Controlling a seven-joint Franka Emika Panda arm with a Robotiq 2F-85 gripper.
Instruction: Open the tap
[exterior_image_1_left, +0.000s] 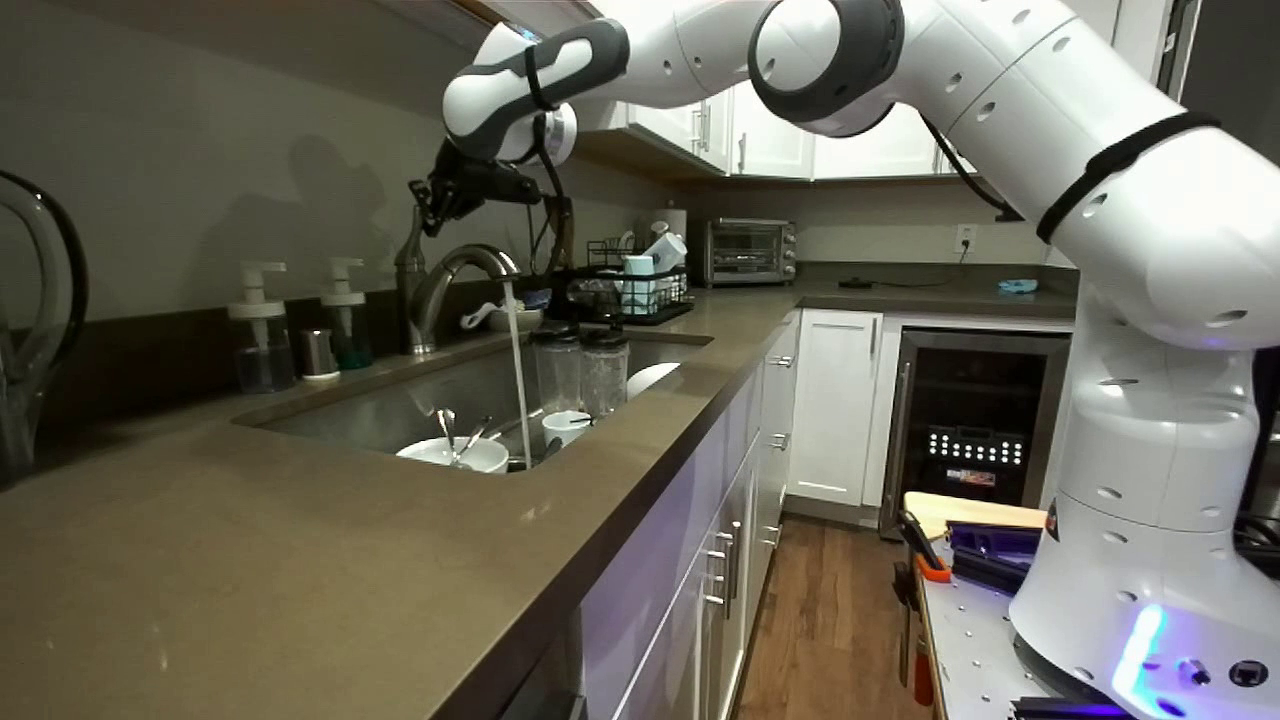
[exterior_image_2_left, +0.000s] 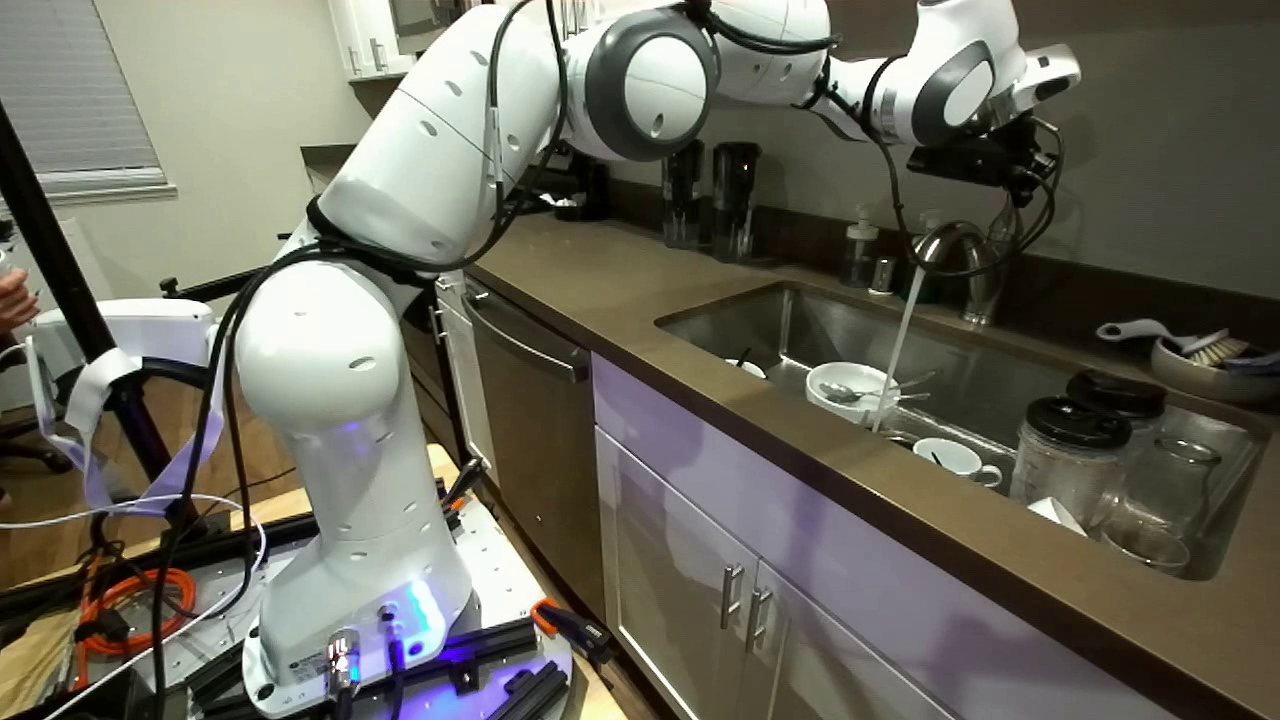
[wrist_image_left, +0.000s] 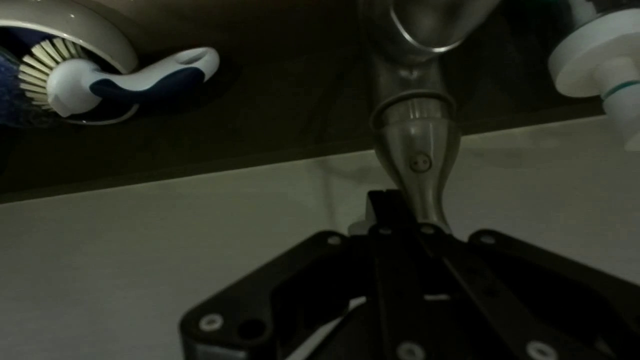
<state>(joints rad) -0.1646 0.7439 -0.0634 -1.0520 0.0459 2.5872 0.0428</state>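
In an exterior view, tall brushed-metal gooseneck tap (exterior_image_2_left: 983, 293) is standing at twelve o'clock of steel sink (exterior_image_2_left: 1000, 385), pouring water (exterior_image_2_left: 900, 340). Black two-fingered gripper (wrist_image_left: 384, 195) is clenching beside tapered metal handle (wrist_image_left: 432, 145); contact unclear.

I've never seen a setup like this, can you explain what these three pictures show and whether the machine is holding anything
The machine is a white robot arm reaching over a sink. Two pictures come from cameras outside the robot, in different places; the third comes from a camera on its wrist, looking along the black claw. The claw looks shut, with nothing visible in its grip. It is beside the handle of the tap; whether they touch, I can't tell. In both exterior views, water runs from the tap into the sink. On the counter stand two pump bottles. In the sink are a white bowl with cutlery, a mug and jars.
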